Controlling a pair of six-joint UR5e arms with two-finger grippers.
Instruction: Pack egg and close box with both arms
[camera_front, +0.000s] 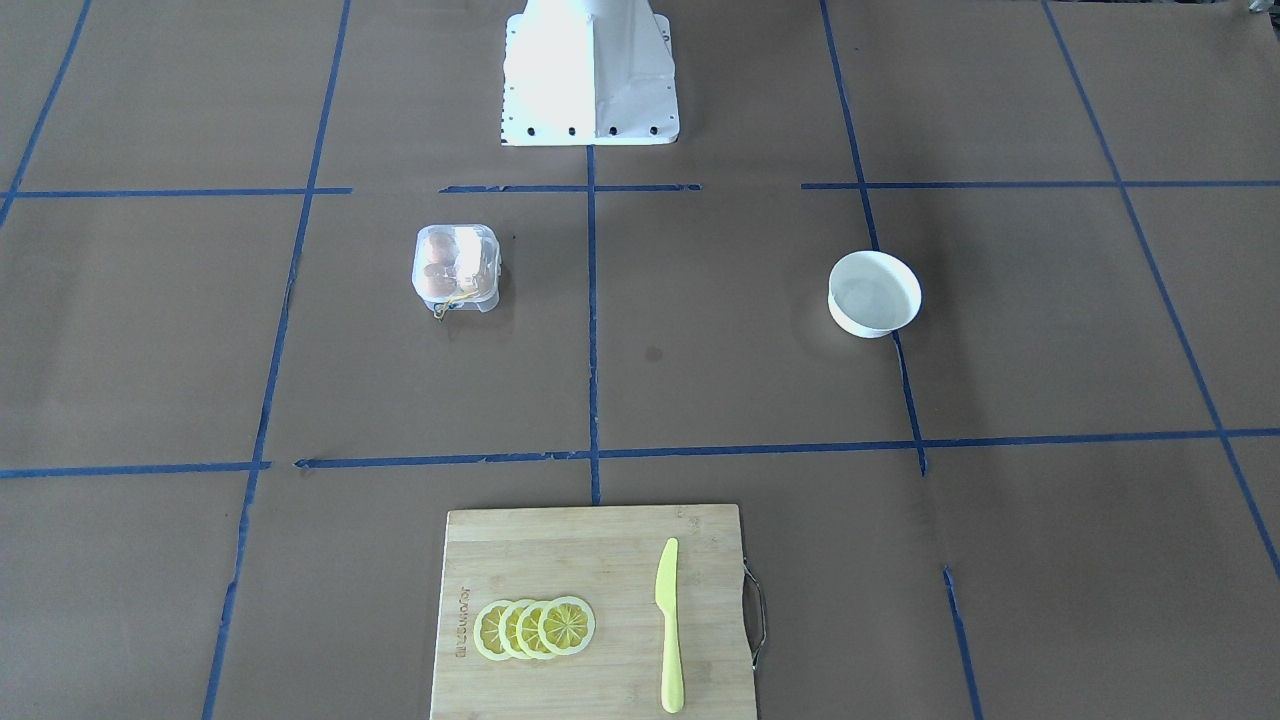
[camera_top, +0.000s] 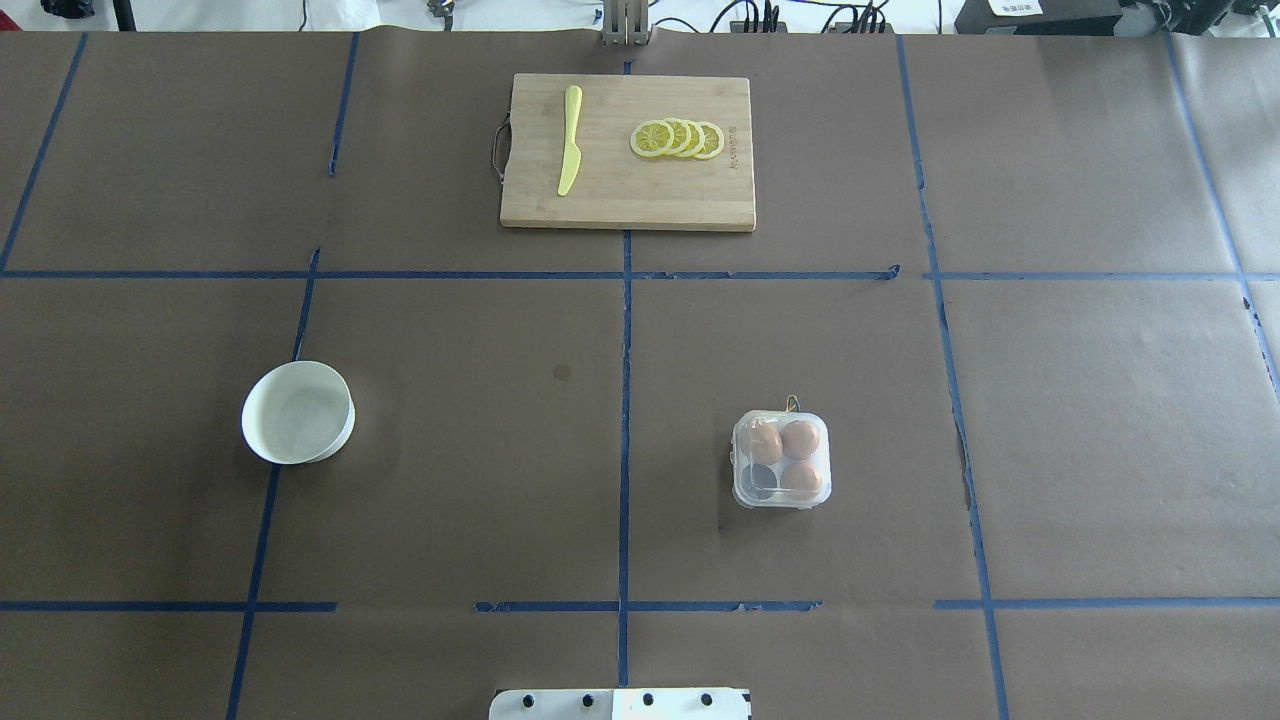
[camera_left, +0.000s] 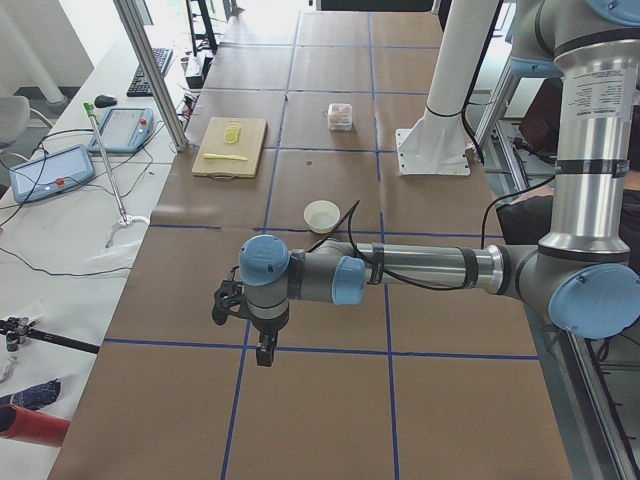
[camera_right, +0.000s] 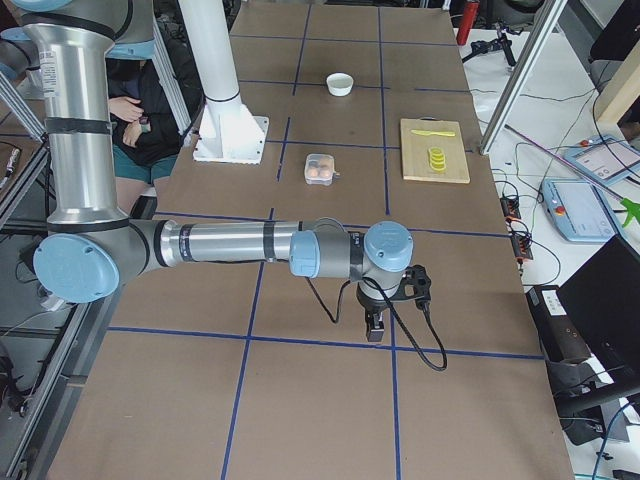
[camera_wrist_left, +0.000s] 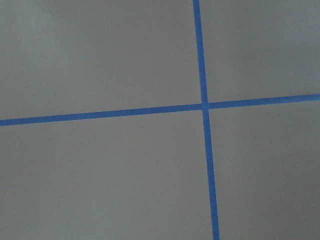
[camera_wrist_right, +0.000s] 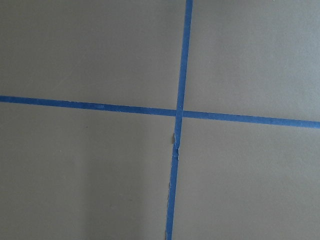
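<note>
Left gripper (camera_left: 265, 352), right gripper (camera_right: 375, 328): well apart from box (camera_top: 781, 460).
I saw each hang over bare surface (camera_top: 450, 480); how far open, I could not tell.

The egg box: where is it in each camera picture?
Front-facing: egg box left of centre.
Overhead: egg box right of centre.
Exterior left: egg box far, top middle.
Exterior right: egg box upper middle.
Left wrist: not in it.
Right wrist: not in it.
Landmark, four exterior views: cutting board.
</note>
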